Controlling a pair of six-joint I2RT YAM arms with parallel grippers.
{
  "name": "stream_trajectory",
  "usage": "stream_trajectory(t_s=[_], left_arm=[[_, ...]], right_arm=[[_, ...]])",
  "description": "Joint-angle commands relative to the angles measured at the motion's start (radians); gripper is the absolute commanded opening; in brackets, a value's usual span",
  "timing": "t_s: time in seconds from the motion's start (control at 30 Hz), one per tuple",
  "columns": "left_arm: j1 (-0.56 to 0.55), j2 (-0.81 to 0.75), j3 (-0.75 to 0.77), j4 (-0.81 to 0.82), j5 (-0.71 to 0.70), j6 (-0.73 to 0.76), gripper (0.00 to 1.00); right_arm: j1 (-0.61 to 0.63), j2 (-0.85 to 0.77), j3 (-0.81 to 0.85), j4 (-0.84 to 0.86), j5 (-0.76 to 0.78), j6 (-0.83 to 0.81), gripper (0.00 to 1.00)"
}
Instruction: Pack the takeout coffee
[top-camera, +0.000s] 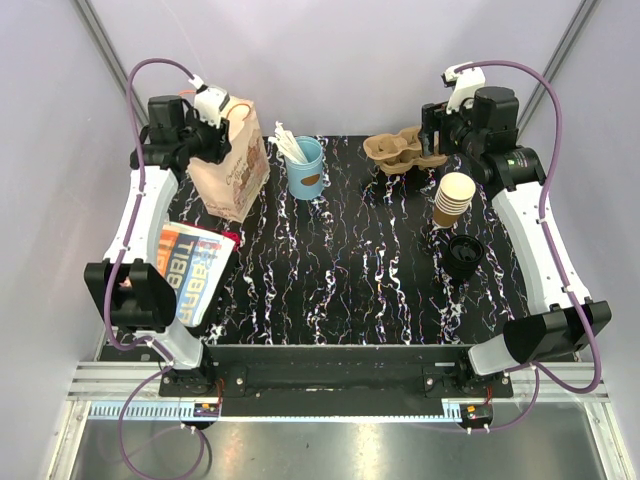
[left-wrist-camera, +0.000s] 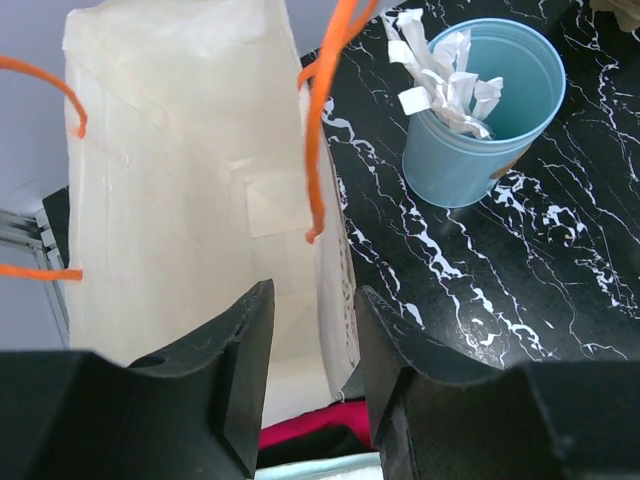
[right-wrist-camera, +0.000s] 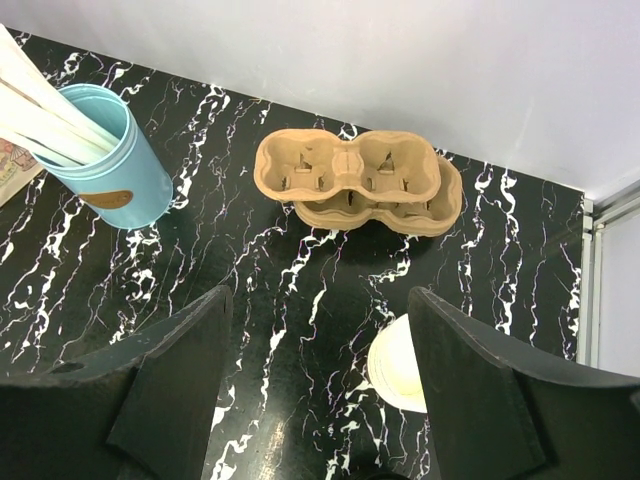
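No takeout coffee, a tan cup under a black lid, shows in any view. My left gripper (top-camera: 222, 118) (left-wrist-camera: 312, 300) hangs open over the mouth of a tan paper bag (top-camera: 232, 172) at the back left. Its fingers straddle the bag's right wall without pinching it. The bag's pale inside (left-wrist-camera: 170, 190) looks bare, though the fingers hide part of its bottom. Its orange handles (left-wrist-camera: 318, 120) stand up. My right gripper (top-camera: 432, 125) (right-wrist-camera: 320, 300) is open and holds nothing, high at the back right, above the tabletop between the cup carriers and the cup stack.
A light-blue cup of white sticks (top-camera: 305, 168) (left-wrist-camera: 480, 110) (right-wrist-camera: 100, 160) stands right of the bag. Stacked pulp cup carriers (top-camera: 402, 150) (right-wrist-camera: 355, 180) lie at the back right. A stack of tan paper cups (top-camera: 453, 198) (right-wrist-camera: 395, 365) and black lids (top-camera: 463, 256) are right. A printed packet (top-camera: 195, 270) lies left.
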Motion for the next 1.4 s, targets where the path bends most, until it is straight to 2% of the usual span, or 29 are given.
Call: stream_trajectory(t_s=[0.0, 0.17, 0.47, 0.53, 0.6, 0.63, 0.7, 1.07, 1.37], left_arm=[[-0.015, -0.008, -0.006, 0.049, 0.028, 0.010, 0.41], [-0.017, 0.009, -0.010, 0.049, 0.032, 0.010, 0.27], [-0.020, 0.028, -0.009, 0.041, -0.006, 0.024, 0.29], [-0.018, 0.028, -0.010, 0.040, -0.006, 0.026, 0.24], [-0.020, 0.029, -0.009, 0.041, -0.007, 0.026, 0.15], [-0.021, 0.029, -0.009, 0.041, -0.010, 0.026, 0.06], [-0.023, 0.029, -0.006, 0.043, -0.020, 0.023, 0.00], [-0.029, -0.033, 0.089, 0.012, -0.053, 0.021, 0.00], [-0.038, -0.158, 0.072, 0.010, -0.078, 0.026, 0.00]], right_arm=[[-0.001, -0.038, 0.002, 0.026, -0.011, 0.015, 0.77], [-0.001, -0.034, 0.000, 0.026, -0.013, 0.019, 0.77], [-0.001, -0.041, 0.002, 0.026, -0.022, 0.028, 0.77], [-0.001, -0.041, 0.002, 0.024, -0.022, 0.028, 0.77], [0.001, -0.043, 0.002, 0.024, -0.023, 0.031, 0.77], [0.001, -0.043, 0.002, 0.022, -0.025, 0.032, 0.77], [-0.001, -0.046, -0.001, 0.022, -0.027, 0.032, 0.77], [0.001, -0.054, 0.012, 0.012, -0.022, 0.032, 0.77], [0.001, -0.072, 0.000, 0.012, -0.017, 0.031, 0.77]])
